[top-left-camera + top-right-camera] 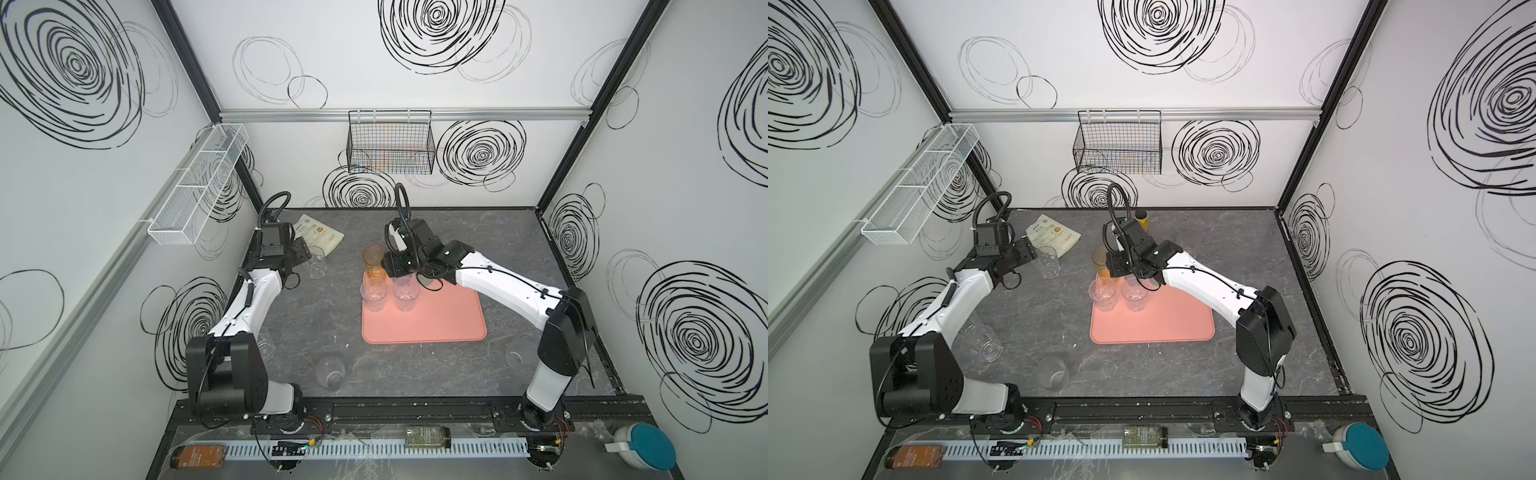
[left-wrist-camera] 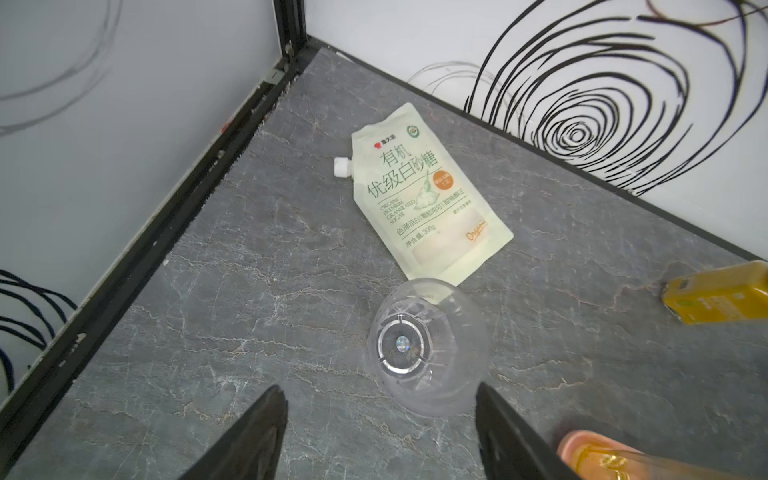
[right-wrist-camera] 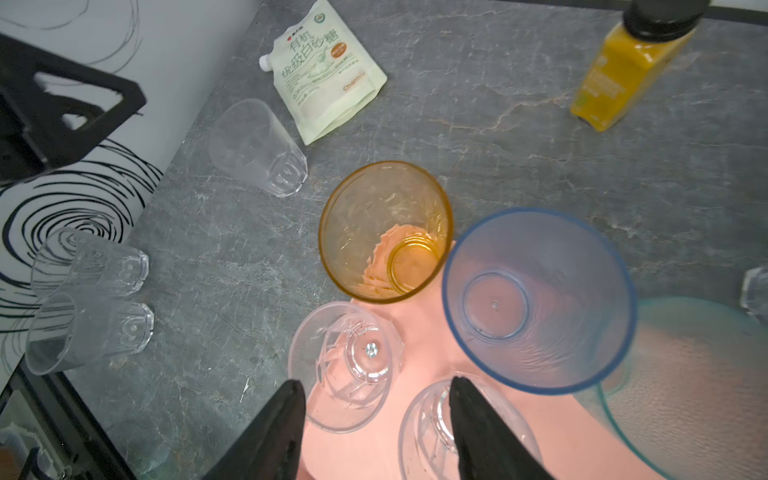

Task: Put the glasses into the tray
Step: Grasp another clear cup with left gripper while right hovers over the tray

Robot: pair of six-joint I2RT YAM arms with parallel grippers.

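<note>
**Left claw** [image 2: 378, 395]: it sits left of centre in both top views. In the left wrist view its fingers are spread wide and hold nothing. The loose clear glass [image 2: 428, 349] stands upright just ahead of the fingertips, nearer 1 finger. I cannot tell whether they touch. This glass is off the tray, beside the sugar pouch [image 2: 428, 199].

**Lower left:** 1 clear glass [image 3: 89, 262] and a second clear glass [image 3: 89, 332] stand upright. The right wrist view shows them plainly, while the left arm half hides them in the top views. A third clear glass [image 1: 330, 370] stands at lower centre.

**Tray** [image 1: 436, 328]: it lies at centre. The orange glass [image 1: 374, 259] stands on its upper left corner. Just below it, the first tray glass [image 1: 374, 293] and the second tray glass [image 1: 405, 293] stand side by side.

**Right claw** [image 3: 376, 384]: it hangs over the tray's upper left area. Its fingers are apart and grip nothing. 1 fingertip overlaps the second tray glass, and I cannot tell whether it touches.

**Right wrist view only:** the blue glass [image 3: 540, 299] stands beside the orange glass. The teal glass [image 3: 685, 374] is beyond it, with the tray's pink showing through. The arm covers both in the top views.

**Yellow bottle** [image 1: 1142, 220]: it shows behind the right arm in a top view.
</note>
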